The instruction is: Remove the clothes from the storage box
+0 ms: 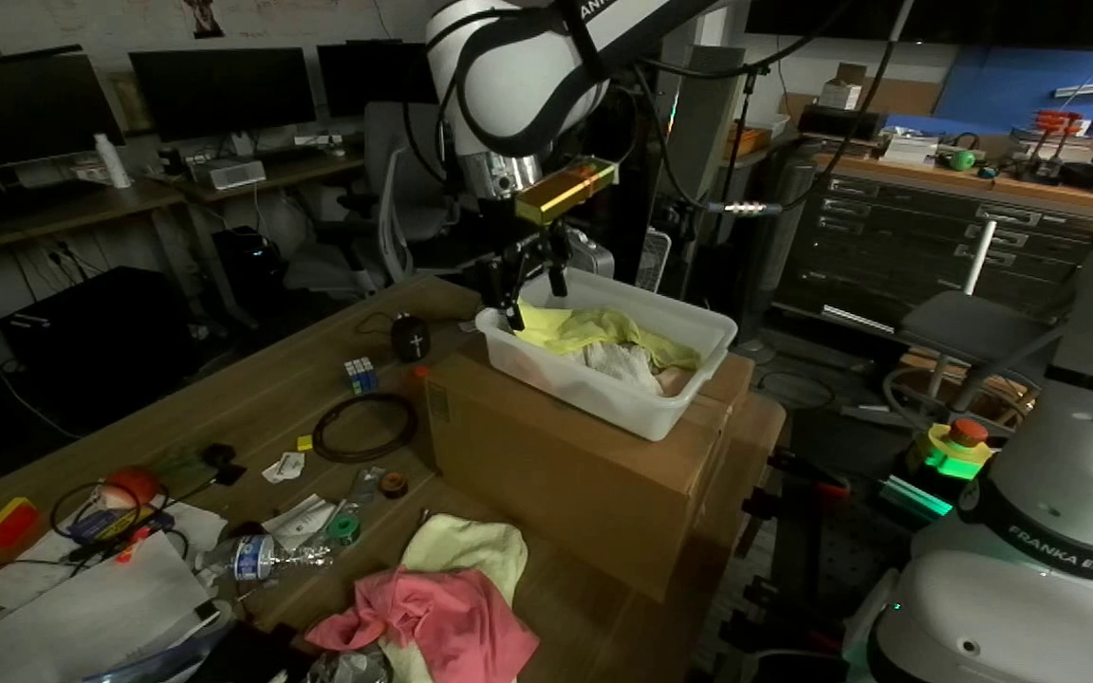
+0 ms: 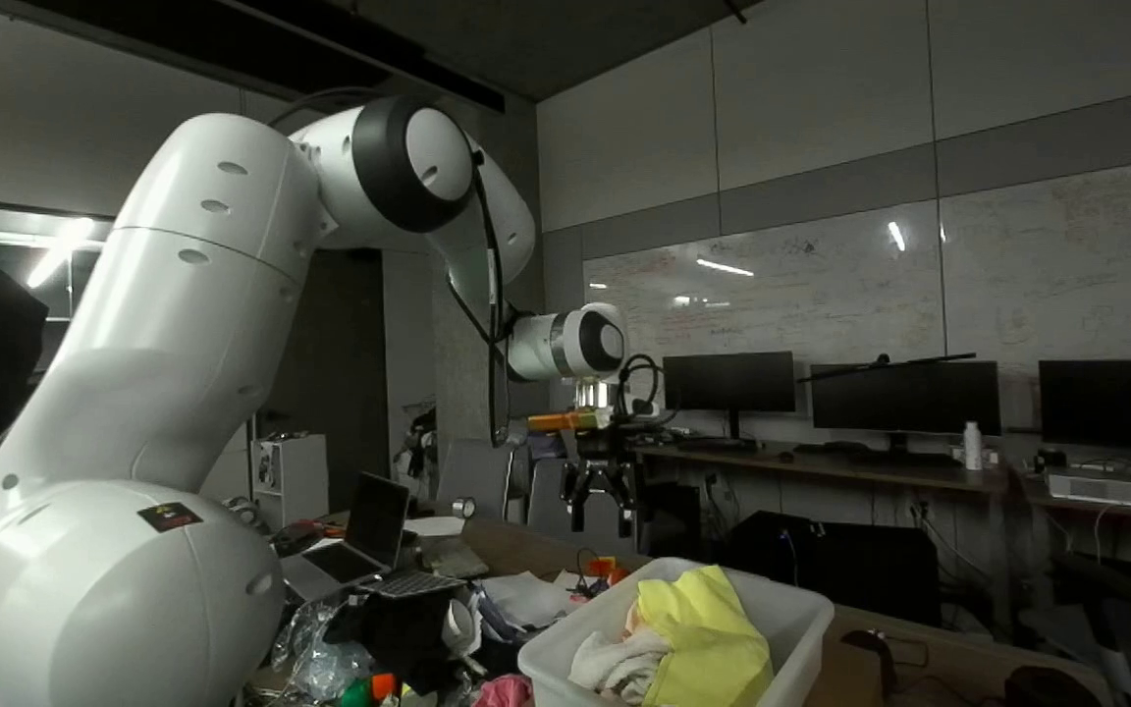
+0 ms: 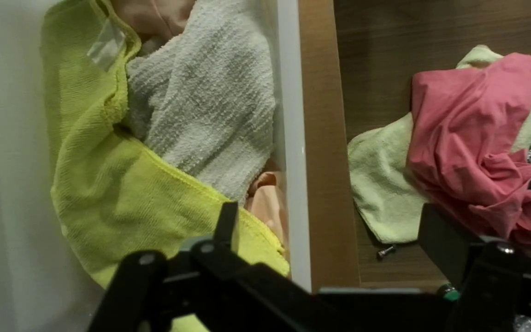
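Yellow cloth (image 2: 713,638) (rumpled) in box (image 2: 787,613)

In an exterior view, carton (image 1: 556,460) on the table (image 1: 570,636), near its right corner. Storage box (image 1: 594,394) on the carton. In the box: top cloth (image 3: 127,198) lies partly over second cloth (image 3: 210,106); further cloth (image 3: 268,203) shows past their edges. In the wrist view my gripper (image 3: 326,214) spans the box's rim from above. On the table before the carton: upper loose cloth (image 3: 473,152) on lower loose cloth (image 3: 383,180). Left of the carton, towards the table edge facing the desks (image 1: 44,223): coiled cable (image 1: 354,457), puzzle cube (image 1: 361,376) behind it. Left of the loose cloths: bottle (image 1: 257,558), papers (image 1: 110,612).
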Controlling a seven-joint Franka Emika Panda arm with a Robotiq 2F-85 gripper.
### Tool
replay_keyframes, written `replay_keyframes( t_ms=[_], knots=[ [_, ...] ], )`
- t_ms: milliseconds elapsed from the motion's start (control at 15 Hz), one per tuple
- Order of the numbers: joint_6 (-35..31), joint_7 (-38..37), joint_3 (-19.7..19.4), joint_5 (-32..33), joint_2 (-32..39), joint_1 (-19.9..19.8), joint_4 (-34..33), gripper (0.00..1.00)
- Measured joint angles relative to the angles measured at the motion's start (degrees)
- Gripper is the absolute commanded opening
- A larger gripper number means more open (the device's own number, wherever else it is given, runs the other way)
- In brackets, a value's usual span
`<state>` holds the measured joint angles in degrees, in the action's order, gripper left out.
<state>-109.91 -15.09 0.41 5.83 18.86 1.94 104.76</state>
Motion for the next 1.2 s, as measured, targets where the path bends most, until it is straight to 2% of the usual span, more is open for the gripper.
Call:
replay_keyframes(
  t_ms=[600, 1200],
  knots=[
    [-5.82, 4.28, -1.68, -6.28, 0.02, -4.49, 5.19, 1.00],
    [-8.89, 14.64, -1.69, -7.51, 1.05, -5.12, 7.74, 1.00]
  ],
)
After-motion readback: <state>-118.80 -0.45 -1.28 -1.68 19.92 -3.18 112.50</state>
